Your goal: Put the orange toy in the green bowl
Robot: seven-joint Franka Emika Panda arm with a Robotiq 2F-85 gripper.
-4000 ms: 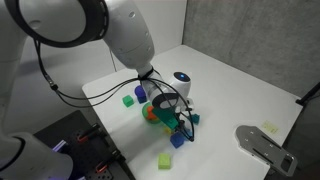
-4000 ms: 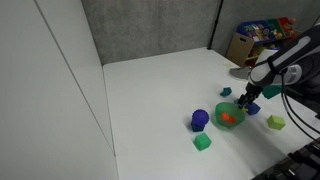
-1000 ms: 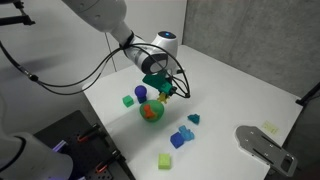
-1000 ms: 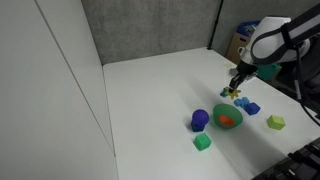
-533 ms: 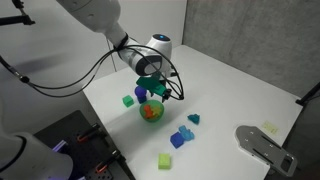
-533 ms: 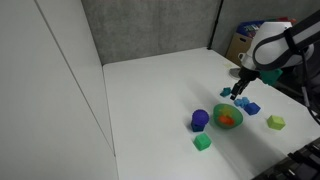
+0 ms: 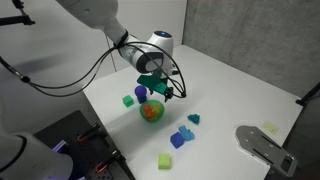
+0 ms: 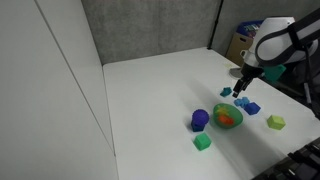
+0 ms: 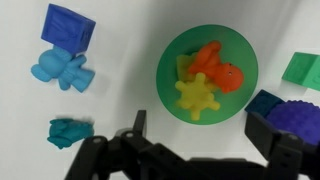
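The green bowl lies on the white table and holds the orange toy and a yellow star-shaped toy. Both exterior views show the bowl with the orange toy inside. My gripper is open and empty, hovering above the bowl's near edge with a finger on either side of the view. In the exterior views the gripper hangs above and just beside the bowl, clear of it.
Near the bowl are a purple ball, a green cube, blue blocks, a teal toy and a yellow-green cube. The wrist view shows a blue cube, a light-blue figure and a teal toy.
The gripper was down at the bowl four seconds ago and has since lifted away, open and empty. Over the last half second it has barely moved. The orange toy stays in the bowl.
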